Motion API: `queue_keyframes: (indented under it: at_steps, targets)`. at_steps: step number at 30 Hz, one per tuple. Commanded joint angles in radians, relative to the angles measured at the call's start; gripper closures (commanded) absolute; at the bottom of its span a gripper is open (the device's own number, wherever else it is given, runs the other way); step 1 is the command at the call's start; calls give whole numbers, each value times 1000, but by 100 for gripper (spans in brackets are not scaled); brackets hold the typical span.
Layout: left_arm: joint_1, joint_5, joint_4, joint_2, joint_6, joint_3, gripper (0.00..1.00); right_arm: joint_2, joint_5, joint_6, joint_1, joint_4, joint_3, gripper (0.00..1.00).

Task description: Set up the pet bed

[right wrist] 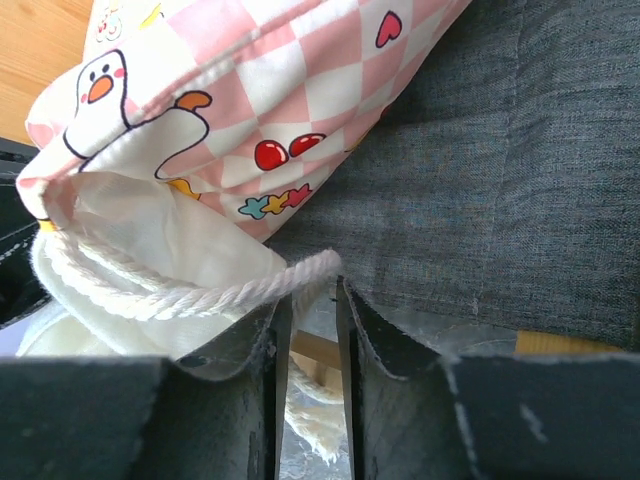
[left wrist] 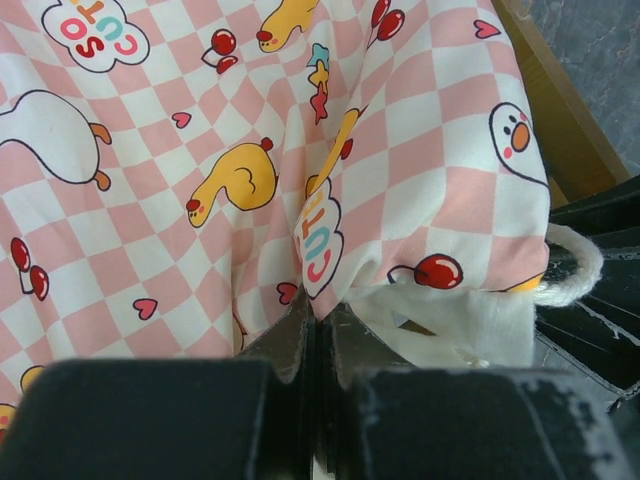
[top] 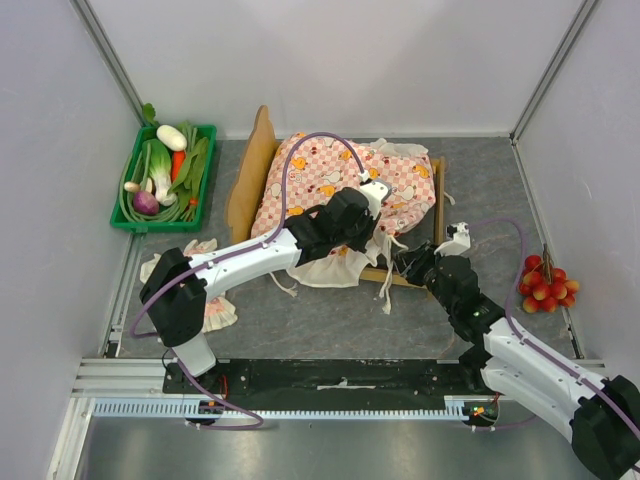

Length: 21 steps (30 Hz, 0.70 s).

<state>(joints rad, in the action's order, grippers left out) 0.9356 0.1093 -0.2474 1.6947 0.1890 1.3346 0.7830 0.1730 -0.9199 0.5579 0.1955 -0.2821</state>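
Note:
The pet bed (top: 250, 175) stands at the back middle, its light-wood frame (left wrist: 555, 110) and dark grey base (right wrist: 500, 180) partly showing. A pink-checked mattress (top: 330, 180) lies crumpled over it, its front edge hanging over the near rail. My left gripper (top: 372, 190) is shut on a fold of that mattress (left wrist: 200, 150), the fabric pinched at the jaw tips (left wrist: 320, 310). My right gripper (top: 405, 262) is at the bed's near right corner. A white cord (right wrist: 180, 290) from the mattress edge (right wrist: 250, 80) lies across its tips (right wrist: 313, 285) and hangs loose in the narrow gap between them.
A green crate (top: 165, 178) of toy vegetables sits at the back left. A small frilled pillow (top: 215, 312) lies on the table under the left arm. A bunch of red fruits (top: 545, 285) rests by the right wall. More white cords dangle in front of the bed (top: 385, 290).

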Motion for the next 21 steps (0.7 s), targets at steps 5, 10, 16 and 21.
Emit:
queue_keyframes:
  at_steps: [5,10,16,21]
  targets:
    - [-20,-34,45,-49,41,9,98,-8,-4,30,-6,87,1,93]
    - [-29,-37,40,-56,38,3,98,-85,43,156,-7,-87,-69,100]
    - [-40,-68,43,-70,14,-14,98,-149,62,376,-9,-251,-222,100]
    - [-43,-88,40,-70,6,-14,98,-97,63,461,-7,-304,-295,100]
